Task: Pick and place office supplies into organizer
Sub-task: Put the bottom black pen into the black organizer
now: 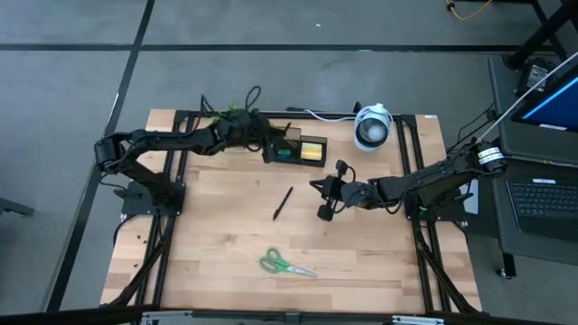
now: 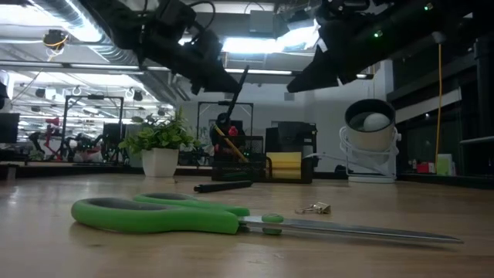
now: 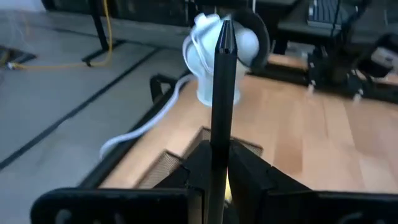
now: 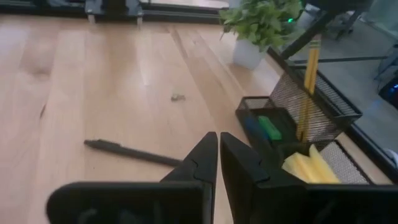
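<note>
My left gripper (image 1: 262, 140) is over the black organizer (image 1: 293, 149) at the table's far side, shut on a black pen (image 3: 222, 81). In the organizer are a wooden pencil (image 4: 308, 87), blue and green pieces (image 4: 264, 127) and a yellow sticky-note pad (image 4: 308, 165). A second black pen (image 1: 283, 203) lies flat mid-table. Green-handled scissors (image 1: 287, 264) lie flat near the front edge. My right gripper (image 1: 327, 197) hangs shut and empty, right of the loose pen. My left gripper pinches the pen's shaft (image 3: 217, 134) between its two fingers (image 3: 249, 171). The pen runs on past the fingertips, its pointed end (image 3: 225, 28) away from the gripper. In the low view the pen (image 2: 240, 86) slants steeply, lifted clear above the organizer (image 2: 247, 158).
A small potted plant (image 1: 237, 116) stands left of the organizer. A round white-and-grey device (image 1: 371, 127) with a cord stands to its right. A small metal clip (image 2: 312, 208) lies near the scissors (image 2: 170, 215). Bare wood lies at the table's left and front.
</note>
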Robot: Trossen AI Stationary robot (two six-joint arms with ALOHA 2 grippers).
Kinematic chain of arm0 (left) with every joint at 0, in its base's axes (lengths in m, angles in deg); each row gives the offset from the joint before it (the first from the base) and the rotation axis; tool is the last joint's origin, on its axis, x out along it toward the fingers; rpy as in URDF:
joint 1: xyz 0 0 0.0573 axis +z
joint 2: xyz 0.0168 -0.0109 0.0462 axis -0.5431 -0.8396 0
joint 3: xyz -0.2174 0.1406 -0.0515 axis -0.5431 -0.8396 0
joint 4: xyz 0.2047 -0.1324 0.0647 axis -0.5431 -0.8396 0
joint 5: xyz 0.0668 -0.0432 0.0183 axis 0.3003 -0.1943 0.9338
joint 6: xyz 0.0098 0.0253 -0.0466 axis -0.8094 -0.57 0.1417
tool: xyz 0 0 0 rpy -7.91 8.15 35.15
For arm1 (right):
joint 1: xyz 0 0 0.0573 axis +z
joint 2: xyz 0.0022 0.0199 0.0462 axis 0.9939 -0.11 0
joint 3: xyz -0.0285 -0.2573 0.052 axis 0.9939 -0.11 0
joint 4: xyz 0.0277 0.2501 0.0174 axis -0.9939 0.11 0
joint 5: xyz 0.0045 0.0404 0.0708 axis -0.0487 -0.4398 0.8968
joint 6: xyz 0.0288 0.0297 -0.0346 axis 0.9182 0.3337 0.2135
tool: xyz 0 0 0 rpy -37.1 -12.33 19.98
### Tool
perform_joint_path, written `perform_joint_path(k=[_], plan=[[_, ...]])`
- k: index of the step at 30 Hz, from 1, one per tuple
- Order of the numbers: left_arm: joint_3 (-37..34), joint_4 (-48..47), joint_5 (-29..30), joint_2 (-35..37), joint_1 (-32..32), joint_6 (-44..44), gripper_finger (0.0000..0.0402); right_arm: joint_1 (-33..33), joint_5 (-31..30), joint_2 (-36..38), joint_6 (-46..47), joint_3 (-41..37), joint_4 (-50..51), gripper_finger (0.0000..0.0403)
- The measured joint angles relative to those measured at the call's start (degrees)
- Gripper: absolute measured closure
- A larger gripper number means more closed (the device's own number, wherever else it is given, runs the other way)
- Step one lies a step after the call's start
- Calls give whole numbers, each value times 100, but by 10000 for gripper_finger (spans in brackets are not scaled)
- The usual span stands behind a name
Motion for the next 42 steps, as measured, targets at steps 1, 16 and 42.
perform_joint_path(k=[1,16,42], plan=[[0,82,-4,0,45,2,364,-32,-2,0,-6,0,-15,377],[-4,2249,49,-1182,449,-41,364,-258,1,-165,30,2,-20,377],[4,3617,165,-2437,392,297,364,-262,1,-341,-13,0,-47,377]])
